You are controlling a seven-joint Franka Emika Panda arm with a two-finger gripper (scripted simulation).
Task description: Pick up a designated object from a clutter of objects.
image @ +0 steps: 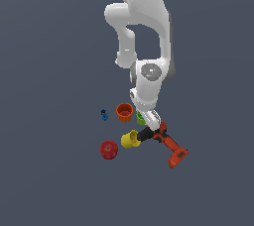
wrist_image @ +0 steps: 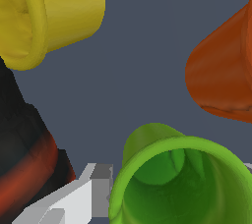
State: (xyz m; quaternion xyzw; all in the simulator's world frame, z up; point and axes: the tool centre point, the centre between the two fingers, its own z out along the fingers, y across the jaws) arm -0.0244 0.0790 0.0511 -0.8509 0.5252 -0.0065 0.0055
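Observation:
The small green cup (image: 140, 118) stands in the clutter, between the orange cup (image: 124, 111) and the drill (image: 169, 146), half hidden by my hand. My gripper (image: 147, 122) is low over it. In the wrist view the green cup (wrist_image: 182, 183) fills the near part with its mouth facing the camera. My gripper (wrist_image: 177, 191) is open and straddles it. One grey finger (wrist_image: 96, 191) is right beside the rim, and only a sliver of the other shows at the picture's edge. I cannot tell whether the pads touch the cup.
The yellow cup (image: 130, 139) (wrist_image: 44, 12) lies on its side by the drill's black nose (wrist_image: 24, 154). The orange cup (wrist_image: 221, 75) is close to the green one. A red ball-like fruit (image: 109, 149) and a tiny blue piece (image: 104, 115) lie further towards the exterior view's left.

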